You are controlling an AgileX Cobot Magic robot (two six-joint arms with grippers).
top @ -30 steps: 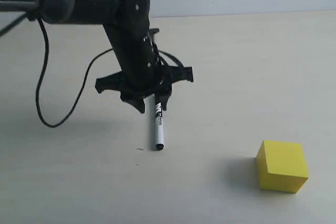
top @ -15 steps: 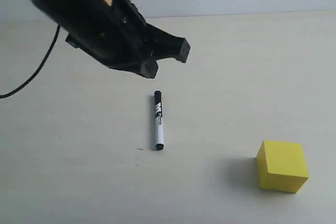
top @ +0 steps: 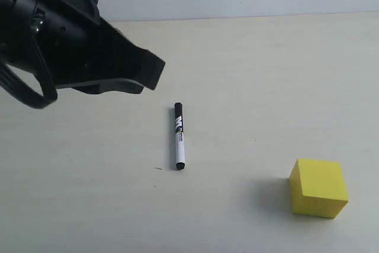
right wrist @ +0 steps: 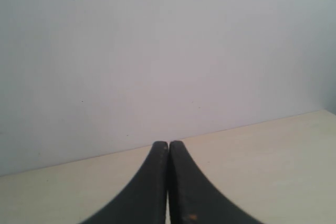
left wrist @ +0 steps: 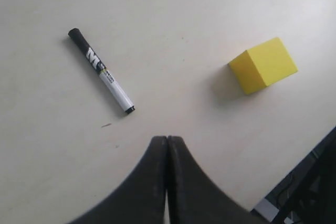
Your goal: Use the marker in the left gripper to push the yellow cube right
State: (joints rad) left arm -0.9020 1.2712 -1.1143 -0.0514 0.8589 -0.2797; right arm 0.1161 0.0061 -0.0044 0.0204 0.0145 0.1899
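While slim marker [top: 179, 137] lies flat, matte yellow cube [top: 318, 188] apart

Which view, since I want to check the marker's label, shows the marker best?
The left wrist view: the marker lies whole and largest there, label visible. The exterior view shows it whole, but smaller. The right wrist view shows none of it.

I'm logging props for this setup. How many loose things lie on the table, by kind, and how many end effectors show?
marker: 1
yellow cube: 1
end effectors: 2, the left end effector and the right end effector
Total: 4
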